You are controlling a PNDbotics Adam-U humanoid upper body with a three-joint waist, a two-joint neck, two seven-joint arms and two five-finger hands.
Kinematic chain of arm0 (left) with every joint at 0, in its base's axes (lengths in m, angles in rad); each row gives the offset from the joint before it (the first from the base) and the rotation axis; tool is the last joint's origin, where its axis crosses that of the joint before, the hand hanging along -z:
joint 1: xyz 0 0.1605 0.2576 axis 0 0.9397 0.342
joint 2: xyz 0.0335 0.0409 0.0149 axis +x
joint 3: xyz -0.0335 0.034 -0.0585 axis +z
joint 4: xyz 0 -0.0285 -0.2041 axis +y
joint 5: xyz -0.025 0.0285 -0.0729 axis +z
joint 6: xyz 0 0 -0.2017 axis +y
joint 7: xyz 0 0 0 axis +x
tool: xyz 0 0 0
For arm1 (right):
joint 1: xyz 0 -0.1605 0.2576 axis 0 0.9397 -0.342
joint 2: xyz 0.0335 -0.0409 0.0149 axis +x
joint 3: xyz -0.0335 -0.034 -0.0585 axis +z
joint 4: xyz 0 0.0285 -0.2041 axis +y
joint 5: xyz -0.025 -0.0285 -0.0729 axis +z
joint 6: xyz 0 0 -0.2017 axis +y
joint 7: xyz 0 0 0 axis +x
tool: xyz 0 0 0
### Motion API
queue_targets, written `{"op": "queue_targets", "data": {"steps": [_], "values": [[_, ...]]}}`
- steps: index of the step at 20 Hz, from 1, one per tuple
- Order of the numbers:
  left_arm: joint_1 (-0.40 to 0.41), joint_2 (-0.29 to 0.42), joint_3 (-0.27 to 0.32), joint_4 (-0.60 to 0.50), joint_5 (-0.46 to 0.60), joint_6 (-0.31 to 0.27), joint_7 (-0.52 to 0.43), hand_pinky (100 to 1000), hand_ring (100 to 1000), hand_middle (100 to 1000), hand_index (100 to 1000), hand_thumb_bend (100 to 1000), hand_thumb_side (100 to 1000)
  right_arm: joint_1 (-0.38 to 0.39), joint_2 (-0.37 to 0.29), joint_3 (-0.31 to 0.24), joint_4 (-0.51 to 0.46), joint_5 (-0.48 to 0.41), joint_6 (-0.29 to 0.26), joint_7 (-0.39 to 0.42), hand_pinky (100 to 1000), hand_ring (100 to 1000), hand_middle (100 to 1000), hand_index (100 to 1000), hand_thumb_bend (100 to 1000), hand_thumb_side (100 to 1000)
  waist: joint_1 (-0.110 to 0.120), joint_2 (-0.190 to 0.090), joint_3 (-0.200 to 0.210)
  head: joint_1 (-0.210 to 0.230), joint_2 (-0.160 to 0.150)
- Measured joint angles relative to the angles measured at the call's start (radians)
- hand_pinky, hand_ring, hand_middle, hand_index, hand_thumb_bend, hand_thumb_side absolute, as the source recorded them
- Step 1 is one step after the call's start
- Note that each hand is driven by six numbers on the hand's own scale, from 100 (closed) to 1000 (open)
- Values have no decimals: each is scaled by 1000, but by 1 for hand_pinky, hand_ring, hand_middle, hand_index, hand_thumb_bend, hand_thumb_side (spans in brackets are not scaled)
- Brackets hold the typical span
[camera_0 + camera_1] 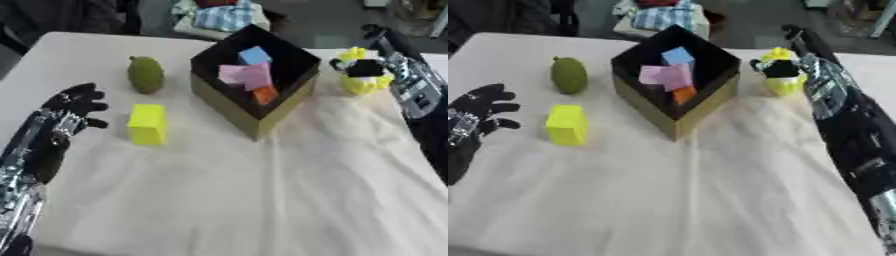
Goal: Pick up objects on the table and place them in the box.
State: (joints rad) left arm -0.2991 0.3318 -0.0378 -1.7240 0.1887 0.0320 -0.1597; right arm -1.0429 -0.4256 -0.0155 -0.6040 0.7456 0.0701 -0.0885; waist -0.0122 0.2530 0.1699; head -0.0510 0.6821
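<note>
A black-lined box (262, 112) stands mid-table, holding pink (248, 76), blue (255, 55) and orange (266, 94) blocks. To its right my right hand (363, 67) is shut on a yellow object (366, 84), close to the table beside the box's right corner. A yellow block (147, 124) and a green oval fruit (145, 74) lie left of the box. My left hand (77, 104) hovers open at the left edge, a little left of the yellow block, touching nothing.
A cream cloth (262, 190) covers the table, wrinkled in front of the box. Beyond the far edge stands a bin with blue and white cloth (223, 17). My right forearm (842, 115) runs along the table's right side.
</note>
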Motion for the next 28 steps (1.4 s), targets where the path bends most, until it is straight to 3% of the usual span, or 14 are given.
{"op": "queue_targets", "data": {"steps": [9,13,18,24,28], "values": [[-2,-8,0,-7,-3,0,-4,656,773,748,857,434,632,10,0,-3,44,-9,38,-68,746,779,799,924,408,347,0,17,3,-69,11],[-3,-8,0,-8,-4,1,-5,656,773,748,857,433,633,15,0,-7,60,-13,57,-98,725,758,762,884,304,287,0,20,6,-84,12],[-7,-8,0,-8,-4,1,-6,656,773,748,858,429,634,16,0,-8,69,-19,70,-142,693,696,597,748,100,139,0,20,7,-87,12],[-9,-8,0,-8,-4,2,-7,656,772,748,858,426,635,22,6,-8,70,-25,81,-208,638,602,455,596,100,100,0,20,2,-82,12],[-9,-8,0,-7,-4,2,-7,656,772,748,857,423,636,23,6,-7,56,-39,75,-270,628,585,430,571,100,100,0,20,-10,-75,12]]}}
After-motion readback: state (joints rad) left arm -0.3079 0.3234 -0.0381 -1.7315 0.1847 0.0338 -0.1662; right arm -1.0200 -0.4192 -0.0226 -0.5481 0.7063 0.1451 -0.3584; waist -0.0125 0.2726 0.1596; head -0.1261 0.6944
